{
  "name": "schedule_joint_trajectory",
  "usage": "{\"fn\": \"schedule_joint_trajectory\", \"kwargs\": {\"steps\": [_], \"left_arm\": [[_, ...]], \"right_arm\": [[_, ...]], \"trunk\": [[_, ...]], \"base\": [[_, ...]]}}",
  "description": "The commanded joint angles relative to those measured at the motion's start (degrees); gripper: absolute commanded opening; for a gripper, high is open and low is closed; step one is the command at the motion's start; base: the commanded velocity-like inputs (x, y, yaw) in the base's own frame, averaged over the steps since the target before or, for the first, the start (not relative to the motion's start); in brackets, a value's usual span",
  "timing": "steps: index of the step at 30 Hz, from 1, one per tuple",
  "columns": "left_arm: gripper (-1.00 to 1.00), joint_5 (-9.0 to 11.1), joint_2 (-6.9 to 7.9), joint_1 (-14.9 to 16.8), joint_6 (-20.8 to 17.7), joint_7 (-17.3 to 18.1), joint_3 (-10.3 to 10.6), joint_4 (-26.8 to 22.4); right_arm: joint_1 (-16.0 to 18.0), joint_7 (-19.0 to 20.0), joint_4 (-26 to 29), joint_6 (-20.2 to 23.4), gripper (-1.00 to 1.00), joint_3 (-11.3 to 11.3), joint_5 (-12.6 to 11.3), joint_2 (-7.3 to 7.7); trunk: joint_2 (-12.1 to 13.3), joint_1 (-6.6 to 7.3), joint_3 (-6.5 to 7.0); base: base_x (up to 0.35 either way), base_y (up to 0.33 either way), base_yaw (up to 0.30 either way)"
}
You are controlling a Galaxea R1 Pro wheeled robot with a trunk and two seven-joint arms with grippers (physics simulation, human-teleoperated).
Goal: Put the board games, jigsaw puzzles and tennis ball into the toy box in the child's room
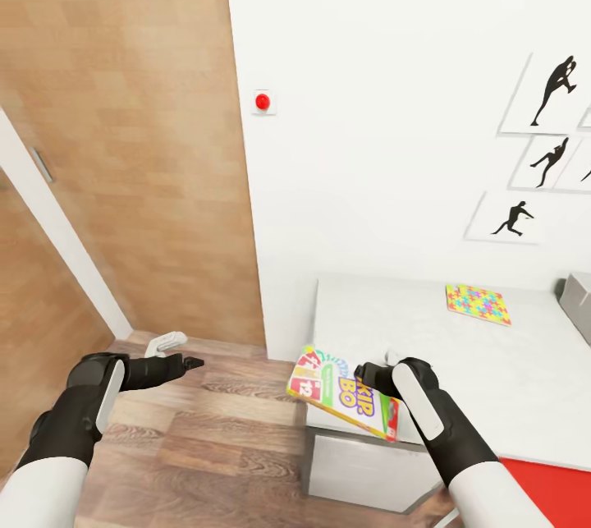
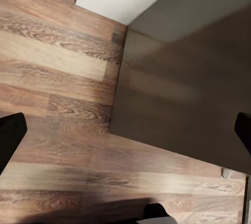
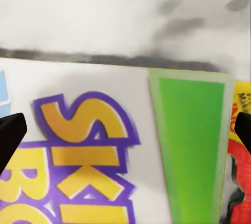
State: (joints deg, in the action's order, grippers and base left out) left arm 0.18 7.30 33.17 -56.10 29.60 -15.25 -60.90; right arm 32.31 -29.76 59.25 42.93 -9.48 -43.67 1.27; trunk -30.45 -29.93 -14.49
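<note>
At the near corner of the table (image 1: 525, 397) your right gripper (image 1: 371, 370) grasps a board game (image 1: 345, 394), the green-edged box with purple and yellow lettering. It hangs over the table's front edge, long axis running from lower right to upper left in the head view, tilted off level. The right wrist view shows the box lid (image 3: 125, 145) just under the fingers, pale table top beyond it.

The toy box (image 1: 579, 291) looks like the grey thing at the far right edge of the head view, mostly cut off. It lies ahead and to the right of the held game, so the right arm is the nearer one. One jigsaw puzzle (image 1: 477, 303) lies flat on the table between the game and that tray, a little off the straight line; carry over it, not through it.

Your left gripper (image 1: 194, 361) is released and carries nothing, out over the wood floor (image 2: 57, 78), well apart from the table.
</note>
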Motion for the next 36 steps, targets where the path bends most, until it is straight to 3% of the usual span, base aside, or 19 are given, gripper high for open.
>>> {"fn": "schedule_joint_trajectory", "kwargs": {"steps": [1, 8, 36], "left_arm": [[1.0, 0.0, -0.01, 0.1, -0.3, 0.2, -0.1, 0.0], [1.0, 0.0, -0.01, 0.1, -0.3, 0.2, -0.1, 0.0], [1.0, 0.0, -0.01, 0.1, -0.3, 0.2, -0.1, 0.0]], "right_arm": [[0.0, -0.6, 0.1, -0.1, 1.0, -0.2, -1.3, 0.05], [0.0, -0.6, 0.1, -0.1, 1.0, -0.2, -1.3, 0.06], [0.0, -0.7, 0.3, -0.2, 1.0, -0.2, -1.1, 0.2]], "trunk": [[-0.1, -0.03, -0.11], [-0.1, -0.03, -0.11], [-0.1, -0.03, -0.08]], "base": [[0.0, 0.271, 0.0], [0.0, 0.181, 0.0], [-0.015, 0.018, 0.0]]}}
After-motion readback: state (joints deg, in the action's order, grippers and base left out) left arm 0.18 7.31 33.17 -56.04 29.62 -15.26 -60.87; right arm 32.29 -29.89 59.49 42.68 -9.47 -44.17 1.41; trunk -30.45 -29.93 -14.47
